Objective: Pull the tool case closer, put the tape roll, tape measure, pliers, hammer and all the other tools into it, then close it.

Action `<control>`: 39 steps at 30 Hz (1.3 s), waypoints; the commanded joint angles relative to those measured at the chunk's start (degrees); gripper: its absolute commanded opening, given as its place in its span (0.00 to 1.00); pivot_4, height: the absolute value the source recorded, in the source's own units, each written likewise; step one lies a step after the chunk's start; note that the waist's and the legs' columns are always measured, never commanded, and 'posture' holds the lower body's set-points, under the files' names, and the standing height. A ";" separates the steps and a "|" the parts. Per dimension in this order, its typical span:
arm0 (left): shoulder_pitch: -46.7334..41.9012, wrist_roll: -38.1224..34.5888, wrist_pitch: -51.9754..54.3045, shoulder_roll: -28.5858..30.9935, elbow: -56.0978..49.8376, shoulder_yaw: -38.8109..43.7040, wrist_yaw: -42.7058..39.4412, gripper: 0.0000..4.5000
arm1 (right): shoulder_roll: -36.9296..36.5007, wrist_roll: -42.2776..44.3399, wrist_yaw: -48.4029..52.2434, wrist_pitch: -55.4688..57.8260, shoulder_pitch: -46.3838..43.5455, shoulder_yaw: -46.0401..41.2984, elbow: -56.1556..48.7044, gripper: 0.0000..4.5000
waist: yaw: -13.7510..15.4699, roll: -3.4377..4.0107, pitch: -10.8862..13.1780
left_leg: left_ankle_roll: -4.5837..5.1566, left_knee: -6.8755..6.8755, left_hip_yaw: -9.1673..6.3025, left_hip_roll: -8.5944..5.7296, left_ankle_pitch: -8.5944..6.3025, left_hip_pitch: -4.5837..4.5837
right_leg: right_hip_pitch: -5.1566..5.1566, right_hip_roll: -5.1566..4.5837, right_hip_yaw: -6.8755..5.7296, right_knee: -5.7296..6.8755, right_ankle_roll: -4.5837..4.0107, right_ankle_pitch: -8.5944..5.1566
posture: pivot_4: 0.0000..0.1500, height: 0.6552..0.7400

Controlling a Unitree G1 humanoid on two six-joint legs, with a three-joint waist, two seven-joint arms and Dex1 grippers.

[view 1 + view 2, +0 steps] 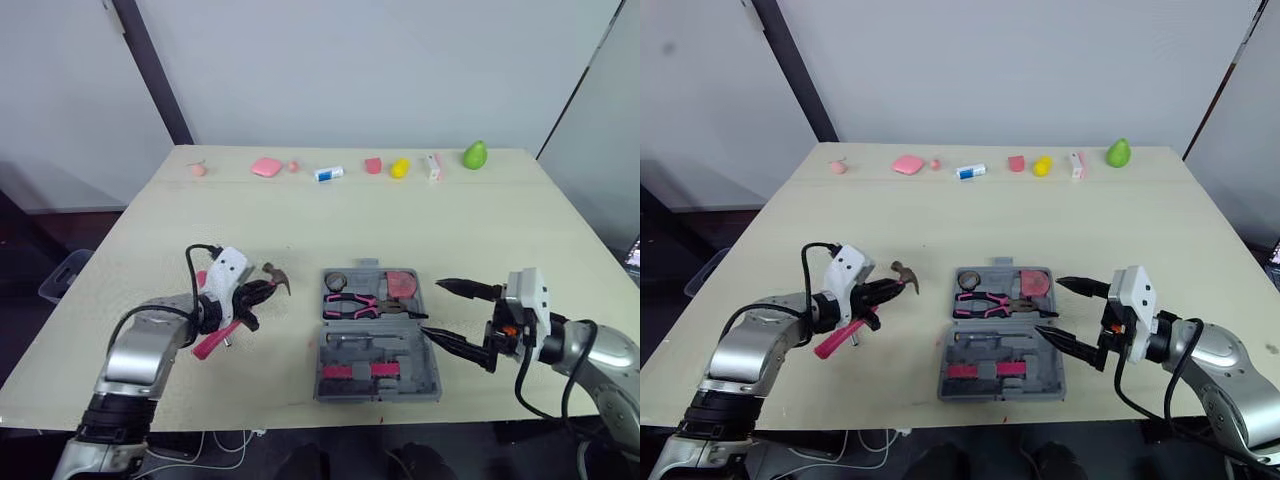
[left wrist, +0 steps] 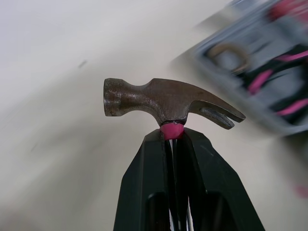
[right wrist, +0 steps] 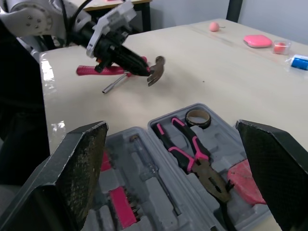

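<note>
- Your left gripper (image 2: 172, 139) has its fingers (image 2: 147, 168) clamped on the hammer (image 2: 163, 102) just below its head.
- The open tool case (image 2: 262, 72) lies blurred beyond, on the counter (image 2: 62, 144).

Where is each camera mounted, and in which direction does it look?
Both eye views: on the head, facing forward and down at the table and open tool case; both arms show.
Left wrist view: on that wrist, facing along the left gripper, shut on the hammer, toward the case.
Right wrist view: on that wrist, facing past the open right gripper, over the pliers in the case.
Shared: both wrist views show hammer and case.
</note>
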 commanded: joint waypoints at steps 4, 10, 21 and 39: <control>-6.25 -1.68 -2.03 0.24 -6.72 -7.84 -8.06 0.01 | -1.49 1.02 2.22 -2.53 1.74 -3.33 0.04 1.00 | 0.02 0.00 0.01 | 0.00 0.01 0.02 -0.02 0.00 0.00 | 0.00 0.05 0.03 0.00 0.00 0.00 | 1.00 1.00; -14.15 -0.33 1.19 -3.79 -5.81 -16.79 -10.34 0.01 | -2.98 0.48 2.95 -2.95 3.36 -4.45 0.15 1.00 | 0.01 0.00 0.01 | 0.00 0.04 0.04 -0.05 0.00 0.00 | 0.01 0.13 0.05 0.01 0.01 0.00 | 1.00 1.00; -22.84 4.30 -0.71 -12.82 1.62 -28.81 -14.54 0.01 | -4.07 1.03 3.84 -2.73 4.76 -7.24 1.84 1.00 | -0.36 0.00 0.01 | 0.01 0.04 0.06 -0.02 0.00 0.01 | 0.00 0.23 0.10 0.01 0.00 -0.01 | 1.00 1.00; -28.39 11.28 5.09 -17.99 6.62 -41.89 -17.96 0.01 | -5.03 -0.22 7.81 -5.52 8.10 -8.15 4.48 1.00 | -0.32 0.01 0.02 | 0.01 0.06 0.04 -0.03 0.00 -0.02 | 0.01 0.35 0.23 -0.02 0.01 -0.02 | 1.00 1.00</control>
